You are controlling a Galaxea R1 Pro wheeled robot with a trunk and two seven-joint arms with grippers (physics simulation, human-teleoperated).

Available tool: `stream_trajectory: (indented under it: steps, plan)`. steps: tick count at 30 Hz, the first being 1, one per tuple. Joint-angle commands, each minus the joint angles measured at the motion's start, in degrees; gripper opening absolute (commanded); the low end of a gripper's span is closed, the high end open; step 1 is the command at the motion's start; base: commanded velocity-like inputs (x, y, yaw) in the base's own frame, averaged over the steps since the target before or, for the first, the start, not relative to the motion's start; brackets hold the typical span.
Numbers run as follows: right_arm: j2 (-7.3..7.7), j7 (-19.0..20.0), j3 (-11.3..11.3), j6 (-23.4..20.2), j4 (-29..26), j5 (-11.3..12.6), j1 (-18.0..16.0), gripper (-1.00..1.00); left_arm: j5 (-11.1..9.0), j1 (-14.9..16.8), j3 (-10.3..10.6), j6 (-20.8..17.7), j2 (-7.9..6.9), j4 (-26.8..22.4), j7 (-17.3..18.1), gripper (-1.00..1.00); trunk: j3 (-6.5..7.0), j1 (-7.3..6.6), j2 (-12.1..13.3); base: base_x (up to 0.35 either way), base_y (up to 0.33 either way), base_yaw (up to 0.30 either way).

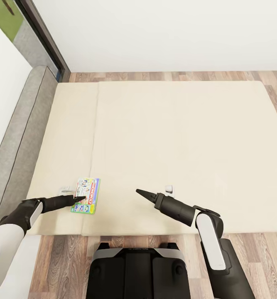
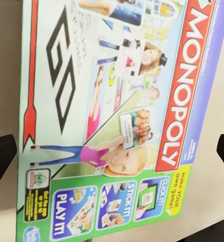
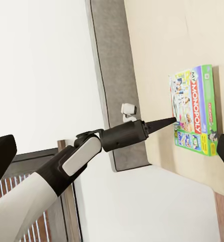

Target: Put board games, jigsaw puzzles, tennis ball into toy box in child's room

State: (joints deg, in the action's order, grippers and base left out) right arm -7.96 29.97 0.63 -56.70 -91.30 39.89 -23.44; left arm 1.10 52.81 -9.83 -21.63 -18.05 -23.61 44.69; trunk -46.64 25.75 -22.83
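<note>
Left gripper [image 1: 81, 198] is being held spread open over one Monopoly box [image 1: 86, 195] (lying at the bed's [image 1: 175, 137] near left edge); right gripper is spread open too.

Lighting is bright, even and diffuse, with no single visible source. The bed [image 1: 175, 145] mattress reads as a pale, nearly flat cream with only faint shading along its seam. Shadows are soft and weak: a thin dark edge under the Monopoly box [image 1: 86, 195] and beneath the arms. No glare. The head view keeps straight lines straight toward its edges. In the left wrist view the box print looks slightly soft, and all renders show mild compression blur.
</note>
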Motion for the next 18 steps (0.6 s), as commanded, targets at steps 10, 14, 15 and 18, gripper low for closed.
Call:
stream_trajectory:
  steps: [10, 14, 15, 18]
  plan:
    - [-0.05, 0.3, 0.1, -0.2, 0.0, -0.3, 0.0, 1.0, 0.1, 0.0, -0.5, -0.5, 0.0, -0.1, 0.2, 1.0, -0.06, 0.03, -0.1, 0.0, 0.0, 0.0]
    - [-0.09, 0.3, 0.1, -0.2, 0.0, -0.3, 0.0, 1.0, 0.1, 0.0, -0.5, -0.5, -0.04, -0.1, 0.1, 1.0, -0.06, 0.03, -0.1, 0.0, 0.0, 0.0]
    - [-0.1, 0.3, 0.1, -0.2, 0.0, -0.3, 0.0, 1.0, 0.1, 0.0, -0.5, -0.4, -0.05, -0.1, 0.1, 1.0, -0.06, 0.03, -0.1, 0.0, 0.0, 0.0]
    - [-0.11, 0.3, 0.1, -0.2, 0.0, -0.3, 0.0, 1.0, 0.1, 0.0, -0.5, -0.4, -0.05, -0.1, 0.0, 1.0, -0.06, 0.03, -0.1, 0.0, 0.0, 0.0]
